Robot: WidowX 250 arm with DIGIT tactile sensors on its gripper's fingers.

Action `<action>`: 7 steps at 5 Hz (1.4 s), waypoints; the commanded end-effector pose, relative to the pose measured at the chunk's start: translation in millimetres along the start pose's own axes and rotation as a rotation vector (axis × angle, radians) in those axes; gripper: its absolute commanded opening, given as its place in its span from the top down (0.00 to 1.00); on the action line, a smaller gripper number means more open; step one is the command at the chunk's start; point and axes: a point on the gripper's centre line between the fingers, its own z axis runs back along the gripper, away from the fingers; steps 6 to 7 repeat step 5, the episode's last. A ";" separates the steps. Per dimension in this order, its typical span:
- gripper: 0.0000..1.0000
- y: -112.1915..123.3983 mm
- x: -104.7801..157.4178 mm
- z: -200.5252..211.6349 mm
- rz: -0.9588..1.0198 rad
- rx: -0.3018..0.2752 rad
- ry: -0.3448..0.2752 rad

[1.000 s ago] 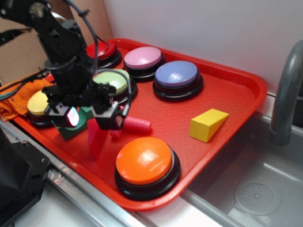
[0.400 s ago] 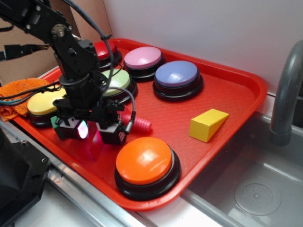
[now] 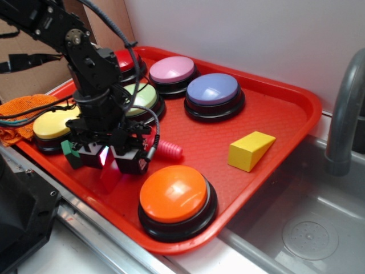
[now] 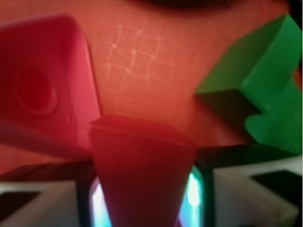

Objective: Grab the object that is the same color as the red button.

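A black robot arm reaches down onto a red tray point(image 3: 285, 108), with its gripper point(image 3: 106, 157) lowered almost to the tray floor. Between its fingers sits the small red wedge block point(image 3: 110, 174), the object that matches the dark red button point(image 3: 126, 59), which stands well beyond the gripper at the tray's far corner. In the wrist view the red wedge block point(image 4: 142, 175) fills the space between the two finger pads, its sloped faces narrowing toward the camera; the fingers appear narrowed against its sides, though whether they press firmly cannot be told from the blur. A green block point(image 4: 258, 101) lies just to one side of the gripper, apart from the wedge, and a pink ribbed bolt point(image 3: 165, 149) lies just beside the gripper on the other side. A large orange button point(image 3: 175, 194) sits near the gripper, toward the tray's front edge. The wedge looks solid, stiff and light, with a matte surface that should not slip easily. Its slanted faces could squeeze out of a pinch, so the flat parallel sides seem the safest place to hold.
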 end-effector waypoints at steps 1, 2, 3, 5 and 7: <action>1.00 0.7 21.5 77.7 -0.092 -0.022 -0.121; 1.00 9.3 26.7 122.4 -0.184 -0.046 -0.104; 1.00 21.6 30.7 160.2 -0.227 -0.078 -0.065; 1.00 27.0 25.5 178.7 -0.254 -0.089 -0.065; 1.00 27.0 25.5 178.7 -0.254 -0.089 -0.065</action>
